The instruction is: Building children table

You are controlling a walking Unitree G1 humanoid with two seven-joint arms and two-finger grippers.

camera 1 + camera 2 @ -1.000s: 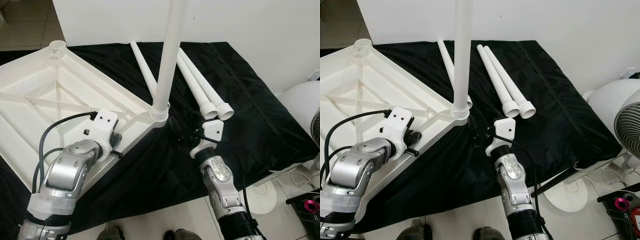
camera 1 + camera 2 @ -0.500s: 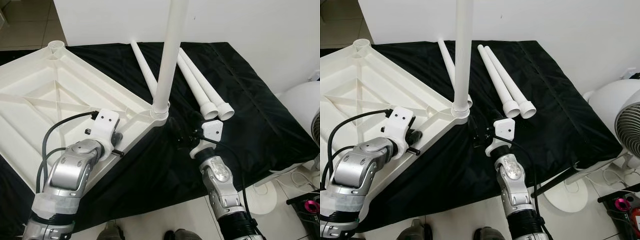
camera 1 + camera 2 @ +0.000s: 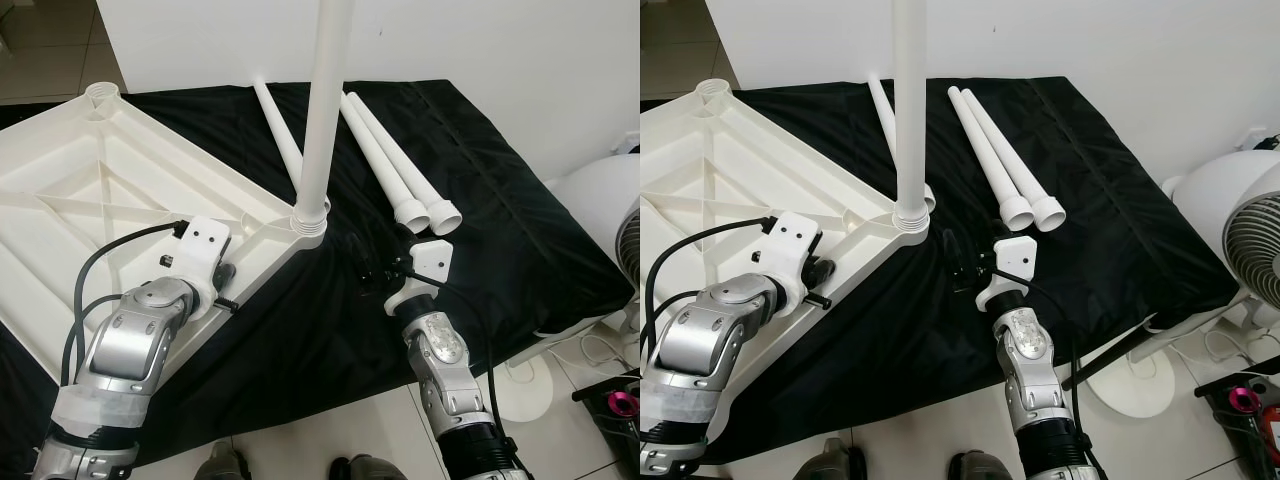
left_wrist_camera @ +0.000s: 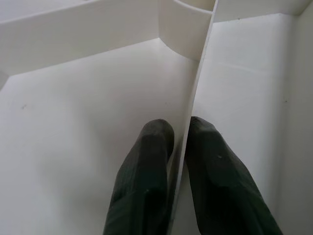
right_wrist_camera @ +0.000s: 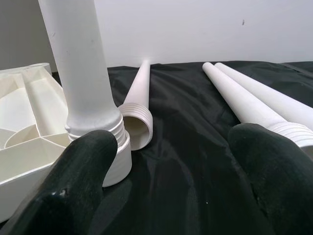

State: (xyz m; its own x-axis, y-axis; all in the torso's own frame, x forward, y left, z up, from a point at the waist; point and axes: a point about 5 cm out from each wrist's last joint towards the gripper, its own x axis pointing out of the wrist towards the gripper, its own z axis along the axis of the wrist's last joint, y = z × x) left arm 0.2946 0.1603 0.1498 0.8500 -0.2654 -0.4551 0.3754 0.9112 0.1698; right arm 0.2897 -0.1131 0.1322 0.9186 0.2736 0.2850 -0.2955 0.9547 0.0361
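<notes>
The white table top (image 3: 100,190) lies upside down on a black cloth (image 3: 500,230). One white leg (image 3: 322,110) stands upright in its near corner socket (image 3: 309,222). Two loose legs (image 3: 385,160) lie side by side on the cloth beyond it, and a third (image 3: 277,125) lies behind the upright one. My left gripper (image 4: 181,132) is shut on a thin rib (image 4: 200,73) of the table top near its front edge. Just right of the socket, my right gripper (image 5: 176,147) is low over the cloth, open, with nothing between its fingers (image 5: 83,166).
A white wall runs along the far side of the cloth. A white fan (image 3: 1250,230) on a round base stands at the right, with cables and a pink object (image 3: 622,408) on the tiled floor. Shoes (image 3: 220,465) show at the cloth's near edge.
Most of the picture has shifted slightly left, so the camera moved. My right gripper has drawn a little to the right, away from the upright leg. The left gripper keeps its hold.
</notes>
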